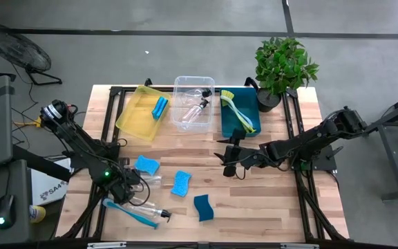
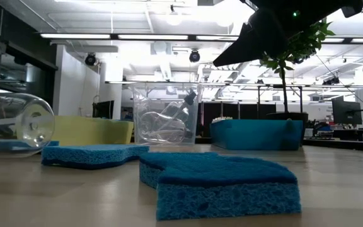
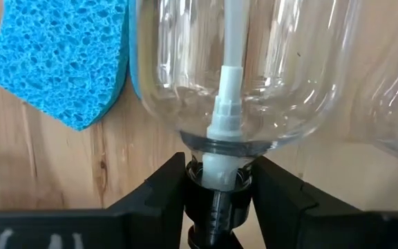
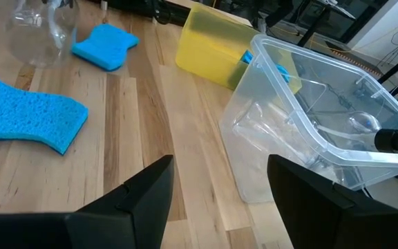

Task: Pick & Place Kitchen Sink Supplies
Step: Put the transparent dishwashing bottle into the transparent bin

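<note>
Left gripper (image 3: 216,190) pinches neck of clear bottle (image 3: 244,76), white tube inside, lower-left table. Right gripper (image 4: 220,187) spread, mid-table. Loose blue sponges (image 1: 147,164): three.

The wooden desk (image 1: 268,207) carries a yellow bin (image 1: 138,115), a clear bin (image 1: 193,104) and a teal bin (image 1: 239,111) in a row, a potted plant (image 1: 282,69), three blue sponges (image 1: 147,164) (image 1: 181,183) (image 1: 204,207), clear bottles (image 1: 144,197) and a blue brush (image 1: 126,211).

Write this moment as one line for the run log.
left gripper: shut on bottle neck | right gripper: open, near clear bin | sponges on table: three
</note>
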You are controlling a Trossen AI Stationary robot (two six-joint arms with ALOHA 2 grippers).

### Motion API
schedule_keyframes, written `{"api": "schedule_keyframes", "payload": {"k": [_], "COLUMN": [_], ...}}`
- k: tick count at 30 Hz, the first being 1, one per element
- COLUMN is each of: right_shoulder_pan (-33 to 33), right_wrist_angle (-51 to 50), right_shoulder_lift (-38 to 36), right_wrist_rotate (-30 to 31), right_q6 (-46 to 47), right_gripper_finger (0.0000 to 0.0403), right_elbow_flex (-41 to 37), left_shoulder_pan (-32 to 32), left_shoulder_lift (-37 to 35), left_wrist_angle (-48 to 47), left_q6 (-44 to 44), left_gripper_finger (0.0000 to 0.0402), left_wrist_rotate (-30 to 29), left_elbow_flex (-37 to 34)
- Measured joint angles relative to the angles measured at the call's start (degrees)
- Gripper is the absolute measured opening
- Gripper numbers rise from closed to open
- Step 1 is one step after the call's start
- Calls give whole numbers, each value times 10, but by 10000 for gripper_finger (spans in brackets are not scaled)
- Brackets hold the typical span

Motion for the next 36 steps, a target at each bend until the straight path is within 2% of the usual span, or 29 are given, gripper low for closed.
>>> {"api": "schedule_keyframes", "payload": {"k": [11, 14, 23, 28, 33, 36], "right_shoulder_pan": [0, 0, 0, 0, 0, 0], "right_wrist_angle": [0, 0, 0, 0, 0, 0], "right_shoulder_lift": [0, 0, 0, 0, 0, 0], "right_wrist_rotate": [0, 0, -13, -17, -17, -17], "right_q6": [0, 0, 0, 0, 0, 0], "right_gripper_finger": [227, 227, 227, 227, 227, 227], "right_elbow_flex": [0, 0, 0, 0, 0, 0], "left_shoulder_pan": [0, 0, 0, 3, 48, 100], "left_shoulder_lift": [0, 0, 0, 0, 0, 0], "left_wrist_angle": [7, 3, -9, -9, -6, -6], "left_q6": [-79, -83, -84, -75, -62, -62], "left_gripper_finger": [132, 133, 133, 134, 134, 134], "left_wrist_rotate": [-6, -32, -171, -295, -404, -431], "left_elbow_flex": [18, 41, 99, 106, 106, 106]}}
